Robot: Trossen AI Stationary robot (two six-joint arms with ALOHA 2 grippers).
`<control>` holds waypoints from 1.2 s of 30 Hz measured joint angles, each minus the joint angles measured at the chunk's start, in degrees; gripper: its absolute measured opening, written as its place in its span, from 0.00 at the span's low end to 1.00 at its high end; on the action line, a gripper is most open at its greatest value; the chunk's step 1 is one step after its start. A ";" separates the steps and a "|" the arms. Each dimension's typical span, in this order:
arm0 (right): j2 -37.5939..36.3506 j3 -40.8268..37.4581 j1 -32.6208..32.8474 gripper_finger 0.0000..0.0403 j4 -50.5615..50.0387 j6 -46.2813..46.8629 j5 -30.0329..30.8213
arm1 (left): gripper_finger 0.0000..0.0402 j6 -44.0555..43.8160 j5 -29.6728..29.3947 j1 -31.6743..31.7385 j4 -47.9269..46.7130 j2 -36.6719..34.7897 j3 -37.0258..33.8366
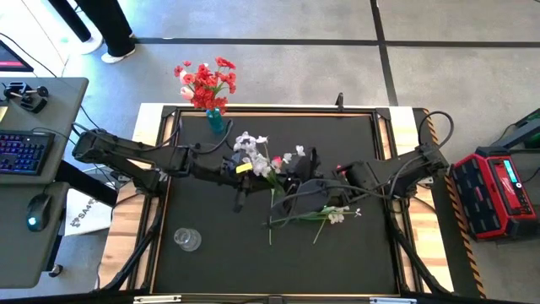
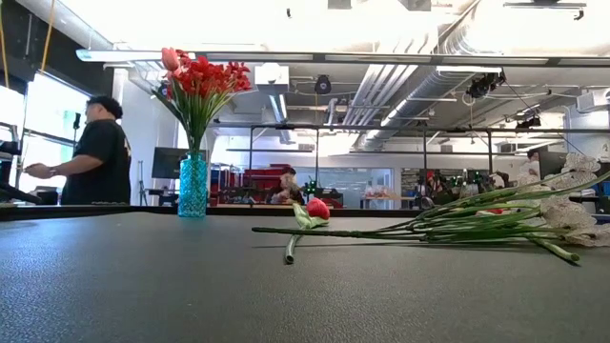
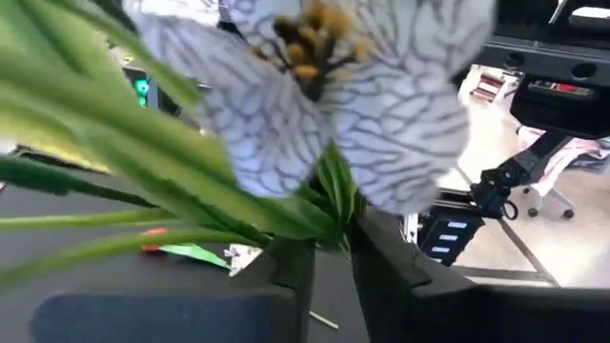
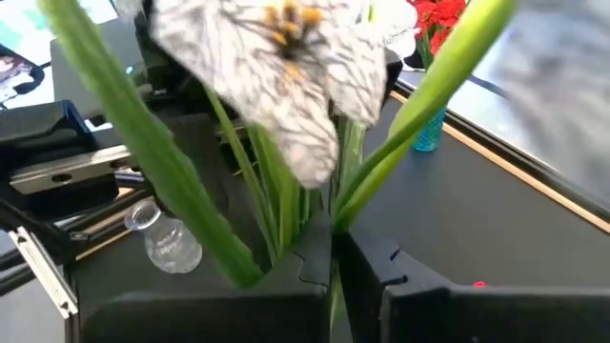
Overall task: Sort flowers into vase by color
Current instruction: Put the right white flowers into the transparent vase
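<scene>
A bunch of white-bloomed flowers (image 1: 253,150) with green stems is held above the middle of the table between my two grippers. My left gripper (image 3: 329,276) reaches in from the left and my right gripper (image 4: 332,272) from the right, each shut on the bunch's stems. A large veined white blossom (image 3: 315,95) fills both wrist views. A blue vase (image 1: 215,120) with red flowers (image 1: 205,80) stands at the far left. More flowers (image 1: 321,215), among them a red bud (image 2: 317,208), lie flat on the table at the near right. My left gripper pinches the green stems (image 3: 329,214) just below the white blossom between its two fingers, coming about level from the table's left. The bunch is lifted clear of the table. My right gripper pinches green stems (image 4: 329,224) of the same bunch between its shut fingers, slanting down from the table's right. The white blossom (image 4: 276,76) stands beyond the fingertips, clear of the table.
A clear glass vase (image 1: 187,240) sits at the near left. A desk with keyboard and mouse (image 1: 25,152) stands left of the table, a red case (image 1: 498,190) to its right. A person (image 2: 95,152) stands beyond the far edge.
</scene>
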 joint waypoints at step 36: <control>-2.73 -5.40 -1.98 0.48 -33.94 42.92 -6.58 | 0.00 -5.63 1.89 -21.62 -46.84 -27.78 0.07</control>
